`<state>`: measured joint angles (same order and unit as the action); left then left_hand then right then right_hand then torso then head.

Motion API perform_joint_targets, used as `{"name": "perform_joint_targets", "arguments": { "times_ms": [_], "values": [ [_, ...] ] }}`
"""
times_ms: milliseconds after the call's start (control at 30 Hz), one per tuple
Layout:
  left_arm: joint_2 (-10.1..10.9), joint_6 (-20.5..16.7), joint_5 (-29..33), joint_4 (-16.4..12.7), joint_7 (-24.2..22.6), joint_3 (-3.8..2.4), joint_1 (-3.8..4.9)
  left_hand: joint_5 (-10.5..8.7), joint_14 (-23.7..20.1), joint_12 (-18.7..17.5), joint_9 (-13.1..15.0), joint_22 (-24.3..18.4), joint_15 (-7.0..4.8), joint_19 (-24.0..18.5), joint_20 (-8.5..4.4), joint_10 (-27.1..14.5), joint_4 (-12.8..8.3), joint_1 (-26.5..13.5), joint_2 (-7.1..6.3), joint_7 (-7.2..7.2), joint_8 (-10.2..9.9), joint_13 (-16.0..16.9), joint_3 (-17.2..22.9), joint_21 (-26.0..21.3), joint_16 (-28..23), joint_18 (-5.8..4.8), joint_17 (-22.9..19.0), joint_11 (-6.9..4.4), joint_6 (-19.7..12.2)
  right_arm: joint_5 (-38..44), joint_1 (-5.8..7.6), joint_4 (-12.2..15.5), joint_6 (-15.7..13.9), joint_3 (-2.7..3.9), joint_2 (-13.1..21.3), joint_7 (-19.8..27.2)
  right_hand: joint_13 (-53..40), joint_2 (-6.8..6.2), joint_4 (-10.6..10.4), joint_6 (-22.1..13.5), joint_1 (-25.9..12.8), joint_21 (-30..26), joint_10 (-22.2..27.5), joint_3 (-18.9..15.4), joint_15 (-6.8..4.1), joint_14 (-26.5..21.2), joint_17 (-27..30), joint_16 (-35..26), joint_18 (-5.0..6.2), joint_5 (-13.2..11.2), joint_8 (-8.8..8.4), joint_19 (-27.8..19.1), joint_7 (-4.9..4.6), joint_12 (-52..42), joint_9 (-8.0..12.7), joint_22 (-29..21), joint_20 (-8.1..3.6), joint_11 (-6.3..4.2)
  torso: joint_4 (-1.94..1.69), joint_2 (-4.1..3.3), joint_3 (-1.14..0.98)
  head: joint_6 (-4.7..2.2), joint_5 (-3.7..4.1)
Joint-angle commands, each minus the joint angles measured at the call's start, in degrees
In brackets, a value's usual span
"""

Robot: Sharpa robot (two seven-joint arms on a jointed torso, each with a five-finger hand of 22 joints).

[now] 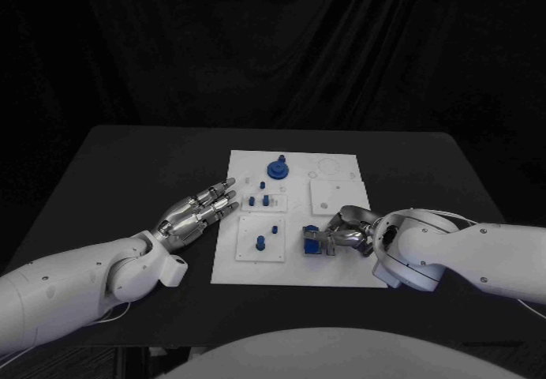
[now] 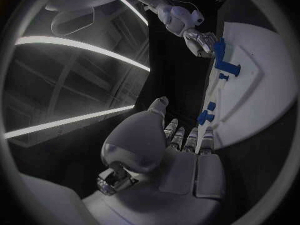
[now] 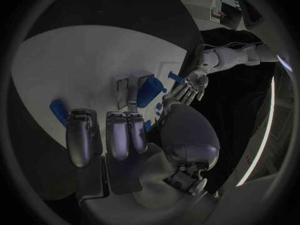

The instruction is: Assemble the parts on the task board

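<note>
The white task board (image 1: 342,268) lies mid-table. A round blue knob (image 1: 277,168) stands near its far edge, with small blue pegs (image 1: 262,200) below it and two more blue pieces (image 1: 265,238) on a raised square nearer me. My right hand (image 1: 347,233) hovers over the board's near right part and pinches a blue block (image 1: 311,240) at its fingertips. That block (image 3: 150,91) sits between the thumb and fingers in the right wrist view. My left hand (image 1: 200,209) hovers open at the board's left edge, fingers spread, holding nothing. The left wrist view has the right hand (image 2: 200,40) on the block (image 2: 220,52).
Raised white squares (image 1: 336,196) and round recesses (image 1: 330,167) mark the board's far right part. Bare black table (image 1: 125,174) surrounds the board on every side, with a dark curtain behind the far edge.
</note>
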<state>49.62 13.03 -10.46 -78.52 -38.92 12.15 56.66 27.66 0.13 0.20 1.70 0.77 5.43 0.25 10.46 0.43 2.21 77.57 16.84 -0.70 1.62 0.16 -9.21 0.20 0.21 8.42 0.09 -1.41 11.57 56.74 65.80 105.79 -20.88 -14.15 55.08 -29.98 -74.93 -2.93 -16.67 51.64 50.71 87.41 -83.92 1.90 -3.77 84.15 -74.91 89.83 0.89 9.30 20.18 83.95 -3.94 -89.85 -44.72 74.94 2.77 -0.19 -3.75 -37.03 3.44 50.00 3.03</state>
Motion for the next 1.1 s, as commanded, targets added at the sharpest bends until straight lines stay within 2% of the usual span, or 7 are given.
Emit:
{"name": "perform_joint_targets", "arguments": {
  "times_ms": [33, 167, 333, 500, 600, 867, 1100],
  "values": [
    [-0.1, 0.8, 0.4, -0.1, -4.7, -0.05, -0.13, 0.19, -0.1, -0.1, 0.0, -0.1, 0.31, 0.0, 0.37, -0.1, 0.0, 0.6, -0.15, 0.45, 0.1, -0.1, 0.3, 0.0, -0.2, 0.75, -0.1, 0.16, 0.1, 1.2, -0.15, 0.0, 0.4, 0.00, 0.0, -0.2, -15.1, 0.22, 0.0, -0.4, -0.3, -0.3, -6.1, -0.6, 0.44, 5.8, -15.1, 0.2, 0.00, -0.8, 0.38, 4.2, -0.19, -0.1, 0.1, 13.9, 0.27, 0.28, -0.01, -0.01, 0.00, 0.00, -0.09],
    [-0.1, 0.8, 0.4, -0.1, -4.7, -0.05, -0.23, 0.20, -0.1, -0.1, 0.0, -0.1, 0.32, -0.1, 0.37, -0.1, 0.0, 0.6, -0.17, 0.47, 0.1, -0.1, 0.4, 0.0, -0.2, 0.75, -0.1, 0.10, 0.0, 1.4, -0.15, 0.2, -0.3, 0.00, 0.3, 0.0, -15.1, 0.52, 0.0, -0.3, -0.2, -0.3, -6.1, -0.8, 0.43, 5.8, -15.1, 0.2, 0.00, -0.9, 0.48, 4.2, -0.17, -0.1, 0.1, 13.9, 0.28, 0.28, 0.00, -0.03, -0.01, 0.00, -0.22],
    [0.0, 0.8, 0.4, -0.2, -4.7, -0.05, -0.30, 0.20, -0.1, -0.1, 0.0, -0.1, 0.32, -0.1, 0.37, -0.1, 0.0, 0.6, -0.17, 0.47, 0.1, -0.1, 0.4, 0.0, -0.2, 0.75, -0.1, 0.10, 0.0, 3.5, -0.15, 0.7, -1.8, -0.01, 1.2, 1.5, -15.1, 1.38, 0.6, 0.0, 3.8, -0.1, -6.1, -1.9, 0.30, 5.8, -15.1, 0.2, -0.05, 4.2, 1.20, 4.3, 0.02, -0.1, 0.1, 14.0, 0.17, 0.12, -0.01, -0.01, 0.00, 0.00, -0.46],
    [0.2, 0.8, 0.4, -0.3, -4.7, -0.05, -0.36, 0.20, -0.1, -0.1, 0.0, -0.1, 0.32, -0.1, 0.37, -0.1, 0.0, 0.6, -0.17, 0.47, 0.1, -0.1, 0.4, 0.0, -0.2, 0.75, -0.1, 0.10, 0.0, 6.3, -0.15, 1.7, -3.4, -0.02, 2.3, 4.4, -15.1, 1.23, 1.6, -0.3, 8.8, 0.4, -6.1, -2.5, 0.11, 5.8, -15.1, 0.2, -0.21, 6.2, 2.59, 4.7, 0.24, -0.1, -0.7, 14.2, -0.01, -0.09, 0.06, 0.00, -0.02, 0.00, -0.74],
    [0.3, 0.8, 0.4, -0.3, -4.7, -0.05, -0.39, 0.20, -0.1, -0.1, 0.0, -0.1, 0.32, 0.0, 0.37, -0.1, -0.1, 0.6, -0.18, 0.47, 0.1, -0.1, 0.5, 0.0, -0.2, 0.75, -0.1, 0.09, 0.0, 8.4, -0.18, 2.3, -3.4, -0.03, 2.8, 5.3, -15.1, 1.09, 1.8, -0.8, 10.8, 0.6, -6.1, -3.1, 0.02, 5.8, -15.1, 0.2, -0.28, 6.1, 4.15, 4.8, 0.38, -0.1, -1.8, 14.3, -0.10, -0.21, 0.00, 0.00, -0.01, 0.00, -0.67],
    [0.2, 0.8, 0.4, -0.3, -4.6, -0.05, -0.44, 0.20, -0.1, -0.1, 0.0, -0.1, 0.32, 0.0, 0.37, -0.1, -0.1, 0.6, -0.18, 0.47, 0.1, -0.1, 0.5, 0.0, -0.2, 0.75, -0.1, 0.09, 0.0, 11.2, -0.53, 3.3, -1.8, -0.04, 3.7, 5.6, -15.1, 1.99, 0.2, -2.6, 13.1, 0.7, -6.1, -7.1, -0.98, 5.8, -15.1, 0.2, -0.31, 2.7, 14.10, 4.9, 1.72, -0.1, -11.1, 14.3, -0.98, -1.38, 0.03, 0.00, 0.00, 0.00, -0.62],
    [0.2, 0.8, 0.4, -0.2, -4.6, -0.05, -0.47, 0.21, -0.1, -0.1, 0.0, -0.1, 0.34, 0.0, 0.37, -0.1, -0.1, 0.6, -0.19, 0.47, 0.1, -0.1, 0.5, 0.0, -0.2, 0.75, -0.1, 0.08, 0.0, 11.6, -0.72, 3.5, -1.3, -0.04, 3.7, 5.7, -15.1, 2.87, 0.0, -3.1, 11.3, 0.7, -6.1, -8.8, -1.26, 5.8, -15.1, 0.2, -0.30, -0.4, 16.45, 4.8, 2.10, -0.1, -13.6, 14.3, -1.27, -1.71, 0.02, 0.01, 0.01, 0.00, -0.76]
  ]
}}
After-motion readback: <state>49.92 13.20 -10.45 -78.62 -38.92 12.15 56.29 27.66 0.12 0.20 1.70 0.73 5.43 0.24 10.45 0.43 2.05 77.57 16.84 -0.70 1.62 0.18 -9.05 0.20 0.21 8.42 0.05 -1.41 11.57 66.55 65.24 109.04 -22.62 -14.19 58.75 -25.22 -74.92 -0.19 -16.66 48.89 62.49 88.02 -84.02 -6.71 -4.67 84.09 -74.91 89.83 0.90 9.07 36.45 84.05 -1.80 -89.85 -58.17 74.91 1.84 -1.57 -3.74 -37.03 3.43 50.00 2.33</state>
